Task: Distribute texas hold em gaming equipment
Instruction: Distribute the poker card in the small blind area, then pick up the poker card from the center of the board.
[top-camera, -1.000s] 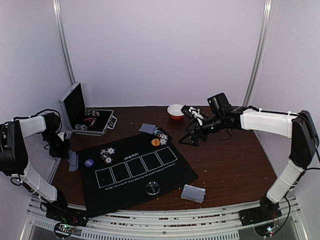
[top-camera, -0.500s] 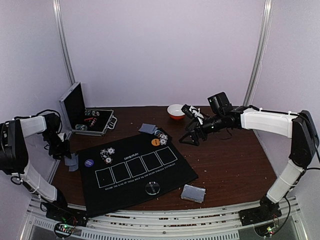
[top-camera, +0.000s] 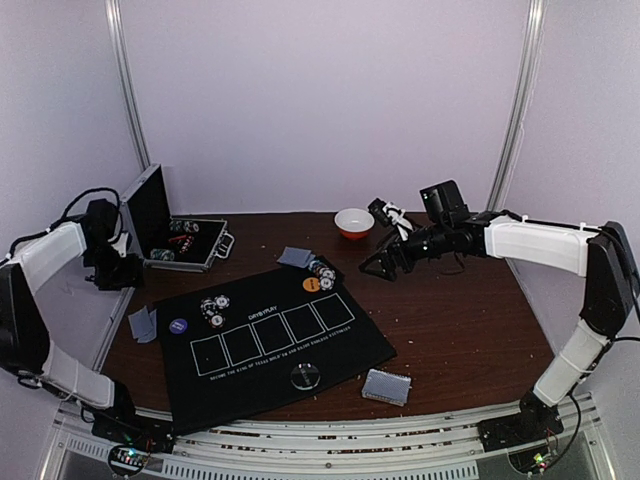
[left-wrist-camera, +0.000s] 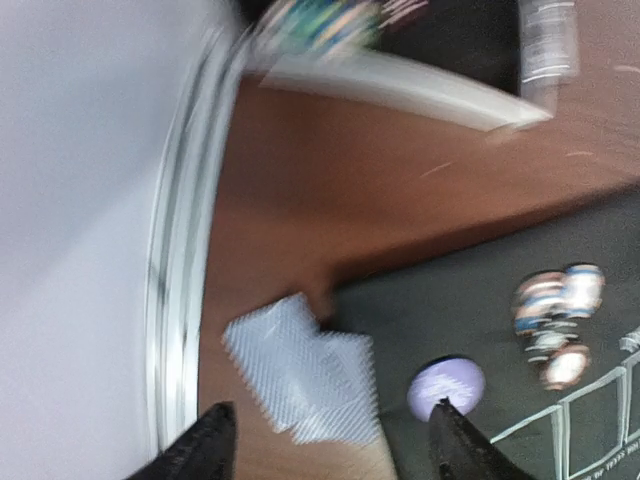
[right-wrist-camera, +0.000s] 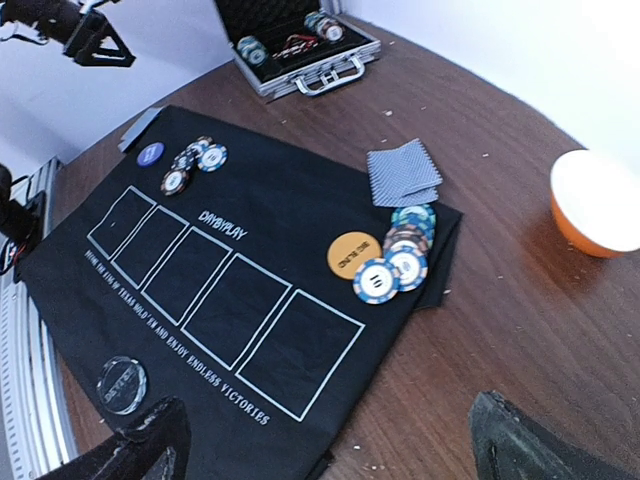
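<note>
The black five-box mat (top-camera: 270, 335) carries striped chips (top-camera: 213, 310) beside a purple disc (top-camera: 178, 325), more chips (right-wrist-camera: 400, 255) by an orange disc (right-wrist-camera: 354, 255), and a clear disc (top-camera: 305, 376). Two grey-blue cards (left-wrist-camera: 300, 375) lie flat on the wood at the mat's left edge. My left gripper (left-wrist-camera: 330, 425) hangs open and empty above them, raised toward the case. Another pair of cards (right-wrist-camera: 402, 175) lies at the mat's far corner. The deck (top-camera: 387, 386) sits at the front right. My right gripper (right-wrist-camera: 325, 420) is open and empty, hovering over the bare wood to the right of the mat.
An open metal case (top-camera: 165, 235) holding more chips stands at the back left, close to my left gripper. A white bowl with an orange base (top-camera: 352, 222) sits at the back centre, just left of the right arm. The table's left rail (left-wrist-camera: 180, 250) runs close beside the dropped cards.
My left gripper opened and let go of the two cards, then rose and drew back toward the case. The cards now lie on the table. The right gripper shifted slightly.
</note>
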